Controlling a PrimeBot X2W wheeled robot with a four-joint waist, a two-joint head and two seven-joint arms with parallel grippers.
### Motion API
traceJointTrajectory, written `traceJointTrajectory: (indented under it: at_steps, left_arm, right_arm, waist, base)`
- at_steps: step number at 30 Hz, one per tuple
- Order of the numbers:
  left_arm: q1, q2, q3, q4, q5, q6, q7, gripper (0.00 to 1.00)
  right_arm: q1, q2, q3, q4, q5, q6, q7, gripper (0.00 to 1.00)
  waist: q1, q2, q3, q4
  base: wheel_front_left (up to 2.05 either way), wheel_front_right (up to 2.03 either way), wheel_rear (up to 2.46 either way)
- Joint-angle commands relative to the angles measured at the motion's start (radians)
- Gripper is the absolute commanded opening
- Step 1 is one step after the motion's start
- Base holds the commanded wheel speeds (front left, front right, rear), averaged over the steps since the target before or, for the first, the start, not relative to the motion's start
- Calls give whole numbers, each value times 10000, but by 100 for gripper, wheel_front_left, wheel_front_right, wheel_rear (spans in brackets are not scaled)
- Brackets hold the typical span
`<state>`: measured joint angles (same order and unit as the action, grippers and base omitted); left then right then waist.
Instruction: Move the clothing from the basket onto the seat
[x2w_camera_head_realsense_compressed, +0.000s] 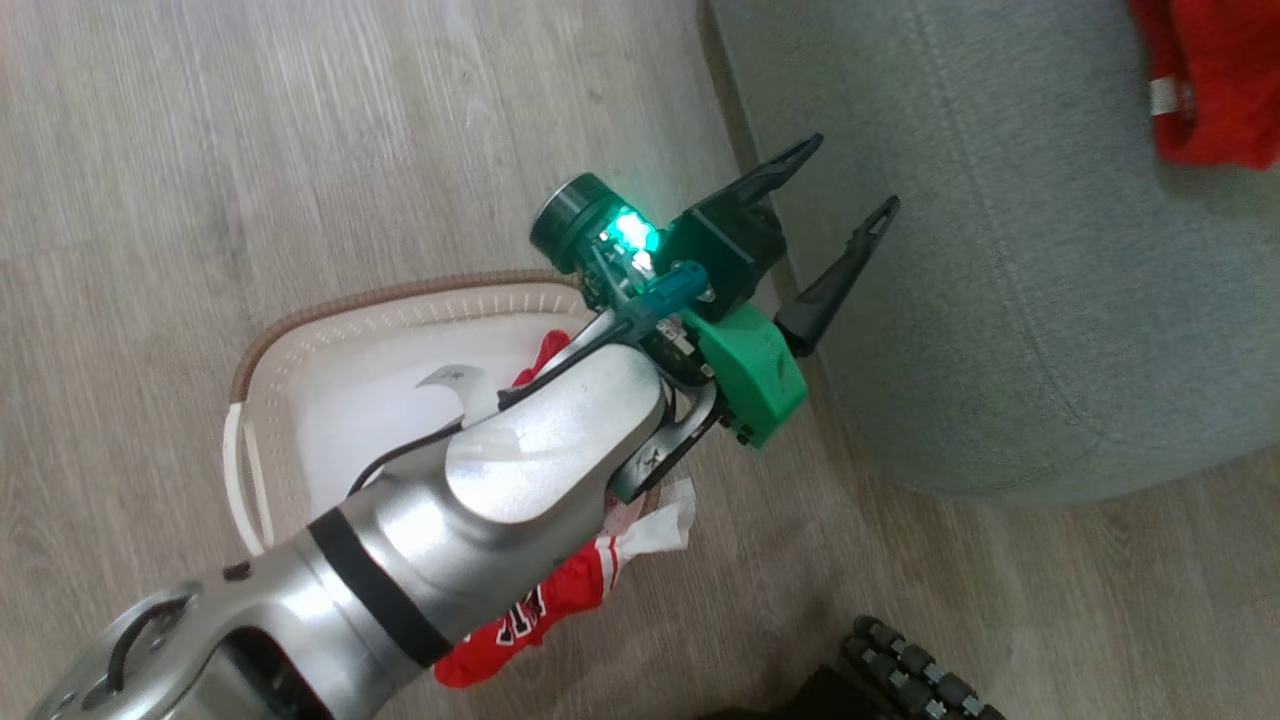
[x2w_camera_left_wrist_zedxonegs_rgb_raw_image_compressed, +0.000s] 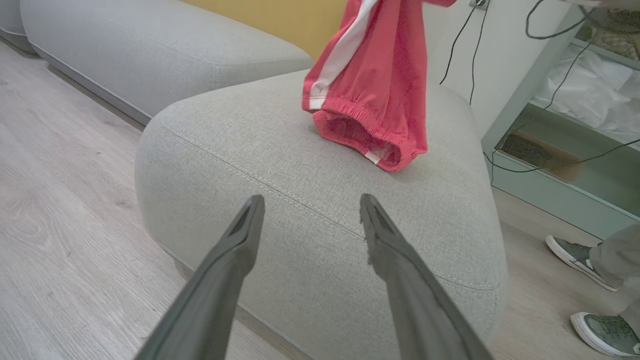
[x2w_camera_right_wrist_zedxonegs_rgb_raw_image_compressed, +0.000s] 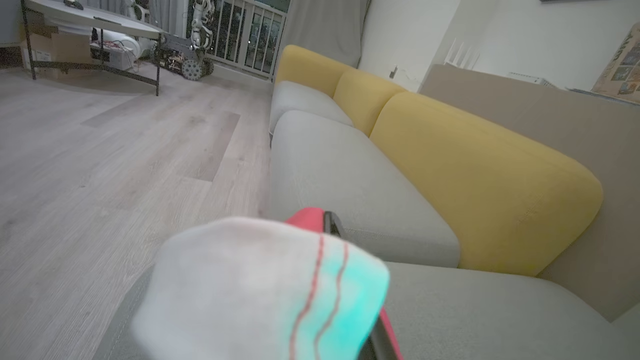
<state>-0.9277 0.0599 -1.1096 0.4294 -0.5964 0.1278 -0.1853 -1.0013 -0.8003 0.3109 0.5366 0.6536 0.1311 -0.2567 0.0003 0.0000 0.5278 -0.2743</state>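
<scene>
clothing (x2w_camera_left_wrist_zedxonegs_rgb_raw_image_compressed: 365, 85) hangs over seat (x2w_camera_left_wrist_zedxonegs_rgb_raw_image_compressed: 225, 130) from clamped right pincer (x2w_camera_right_wrist_zedxonegs_rgb_raw_image_compressed: 330, 225); left pincer (x2w_camera_left_wrist_zedxonegs_rgb_raw_image_compressed: 310, 200) gapes.

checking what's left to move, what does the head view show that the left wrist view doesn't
Head view: the basket on the floor and the lettered red garment at it, partly behind the left arm. Left wrist view: a person's shoes beside the seat. Both: the seat, the striped red garment over it, and the left gripper, fingers open.
</scene>
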Motion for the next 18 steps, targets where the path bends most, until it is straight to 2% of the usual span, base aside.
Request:
traceJointTrajectory:
  at_steps: [1, 7, 8, 13, 18]
  left_arm:
    - [-446, -95, 44, -301, -92, 111, -77, 100]
    - [-903, -96, -498, -222, -430, 386, -150, 100]
    - [-1028, -96, -640, -181, -566, 454, -188, 100]
    - [-1281, -96, -928, -98, -893, 622, -289, 100]
    - [-1460, -96, -1156, -15, -1186, 696, -397, 100]
  right_arm:
    - [10, -488, 13, 25, 198, -4, -51, 0]
    - [320, -533, 722, 1122, 680, -4, -51, 0]
    - [454, -579, 1470, 1605, 919, -4, -51, 0]
    - [246, -779, 3198, 2377, 1702, -4, -50, 0]
    - [-54, -980, 5116, 2678, 2611, -4, 693, 0]
  waist:
    - [-3, 0, 258, 164]
    - [-3, 0, 689, 284]
    - [-3, 0, 751, 321]
    - [-3, 0, 844, 335]
    - [-3, 0, 870, 375]
  base:
    - [0, 0, 0]
    - [0, 0, 0]
    - [0, 0, 0]
    - [0, 0, 0]
    - [0, 0, 0]
